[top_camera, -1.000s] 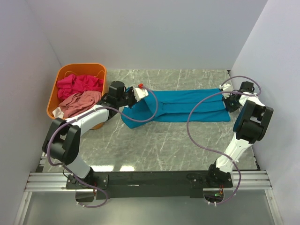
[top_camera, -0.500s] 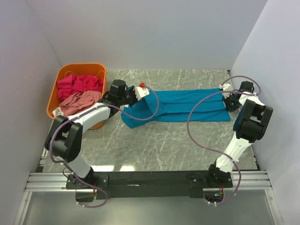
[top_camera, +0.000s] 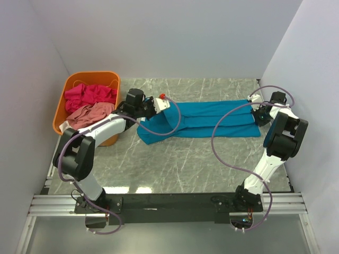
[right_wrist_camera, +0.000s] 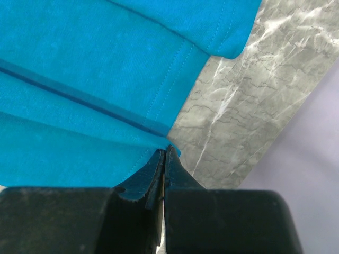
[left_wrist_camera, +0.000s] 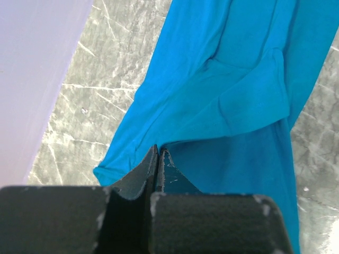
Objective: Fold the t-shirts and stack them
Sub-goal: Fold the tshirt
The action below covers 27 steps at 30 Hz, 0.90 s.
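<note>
The teal-blue t-shirt (top_camera: 212,119) lies stretched across the back of the marble table, folded lengthwise. My left gripper (top_camera: 159,103) is shut on its left end and holds the cloth (left_wrist_camera: 222,106) slightly lifted. My right gripper (top_camera: 259,114) is shut on the shirt's right hem edge (right_wrist_camera: 159,135). The magenta-pink t-shirt (top_camera: 90,95) and the dusty salmon-pink t-shirt (top_camera: 90,115) lie crumpled in the orange basket (top_camera: 71,82).
The orange basket stands at the back left, close to my left arm. White walls close the table at the back and both sides. Purple cables loop over both arms. Bare marble (top_camera: 180,159) stretches in front of the shirt.
My left gripper has barely moved, still holding the shirt's left end. The right gripper has not moved.
</note>
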Each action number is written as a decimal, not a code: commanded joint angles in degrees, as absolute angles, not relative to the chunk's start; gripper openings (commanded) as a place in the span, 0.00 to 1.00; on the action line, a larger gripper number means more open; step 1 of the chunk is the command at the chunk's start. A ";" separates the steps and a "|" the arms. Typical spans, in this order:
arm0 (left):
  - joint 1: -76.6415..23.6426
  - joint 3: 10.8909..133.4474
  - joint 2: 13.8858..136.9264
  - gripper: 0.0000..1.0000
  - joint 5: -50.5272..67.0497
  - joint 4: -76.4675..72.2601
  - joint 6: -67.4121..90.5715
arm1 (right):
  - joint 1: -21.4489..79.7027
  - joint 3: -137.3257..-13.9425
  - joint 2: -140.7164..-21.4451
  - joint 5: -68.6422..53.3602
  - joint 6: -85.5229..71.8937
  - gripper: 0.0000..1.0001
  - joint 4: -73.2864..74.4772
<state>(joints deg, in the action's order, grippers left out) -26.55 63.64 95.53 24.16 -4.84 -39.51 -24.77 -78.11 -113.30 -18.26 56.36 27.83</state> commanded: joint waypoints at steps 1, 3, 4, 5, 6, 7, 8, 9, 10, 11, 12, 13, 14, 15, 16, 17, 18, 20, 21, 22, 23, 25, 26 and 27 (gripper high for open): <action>-26.37 66.71 95.80 0.01 25.84 -4.13 -42.71 | -24.35 -80.68 -113.29 -17.67 55.63 0.01 26.28; -26.37 67.23 95.98 0.01 26.54 -3.78 -43.41 | -24.35 -80.68 -113.29 -17.58 55.63 0.01 26.37; -26.45 68.28 96.32 0.00 26.80 -3.43 -44.11 | -24.35 -80.68 -113.38 -17.58 55.63 0.01 26.45; -26.46 68.90 96.68 0.00 27.07 -2.99 -44.38 | -24.35 -80.68 -113.38 -17.58 55.63 0.01 26.37; -26.46 69.60 96.94 0.01 27.77 -2.12 -44.65 | -24.26 -80.68 -113.38 -17.58 55.55 0.01 26.37; -26.46 70.91 97.64 0.01 27.95 -1.85 -44.91 | -24.26 -80.68 -113.38 -17.58 55.55 0.01 26.28; -26.46 71.45 97.99 0.00 28.12 -1.76 -44.91 | -24.26 -80.68 -113.38 -17.58 55.46 0.01 26.28; -26.54 72.06 98.35 0.01 28.47 -1.24 -45.09 | -24.26 -80.68 -113.38 -17.58 55.46 0.01 26.37; -26.46 73.29 99.31 0.00 28.74 -0.97 -45.35 | -24.17 -80.77 -113.38 -17.58 55.46 0.01 26.45; -26.54 73.91 99.75 0.00 29.00 -0.53 -45.53 | -24.17 -80.86 -113.47 -17.58 55.46 0.01 26.46; -26.63 74.53 100.28 0.00 29.18 -0.18 -45.70 | -24.17 -80.86 -113.38 -17.58 55.55 0.01 26.54; -26.80 75.49 101.15 0.00 29.35 -0.18 -46.14 | -24.17 -80.77 -113.38 -17.58 55.55 0.01 26.46; -26.89 75.85 101.60 0.00 29.44 1.30 -46.40 | -24.17 -80.77 -113.38 -17.58 55.55 0.01 26.37; -26.98 76.28 102.04 0.00 29.53 1.58 -46.67 | -24.17 -80.77 -113.38 -17.49 55.63 0.01 26.37; -27.24 77.07 102.91 0.00 29.71 2.37 -47.28 | -24.17 -80.77 -113.38 -17.49 55.63 0.01 26.45; -27.42 77.60 103.44 0.00 29.62 2.72 -47.55 | -24.17 -80.77 -113.47 -17.49 55.72 0.01 26.37; -27.68 77.96 103.88 0.00 29.45 2.99 -47.90 | -24.17 -80.77 -113.47 -17.49 55.72 0.01 26.45; -28.39 79.45 105.29 0.00 28.66 3.95 -48.86 | -24.17 -80.68 -113.47 -17.49 55.81 0.01 26.46; -28.56 79.89 105.64 0.00 28.48 4.04 -49.22 | -24.17 -80.68 -113.47 -17.40 55.81 0.01 26.37; -28.91 80.68 106.25 0.00 28.22 4.13 -49.57 | -24.17 -80.60 -113.47 -17.40 55.81 0.01 26.37; -29.09 81.12 106.52 0.00 28.04 4.48 -49.83 | -24.17 -80.60 -113.47 -17.40 55.81 0.01 26.28; -29.44 82.52 107.48 0.00 27.86 4.74 -50.18 | -24.17 -80.51 -113.47 -17.40 55.90 0.01 26.28; -29.44 82.96 107.75 0.00 27.95 4.92 -50.27 | -24.17 -80.51 -113.55 -17.40 55.90 0.01 26.19; -29.62 83.66 108.28 0.00 27.95 5.01 -50.36 | -24.17 -80.42 -113.55 -17.40 55.90 0.01 26.19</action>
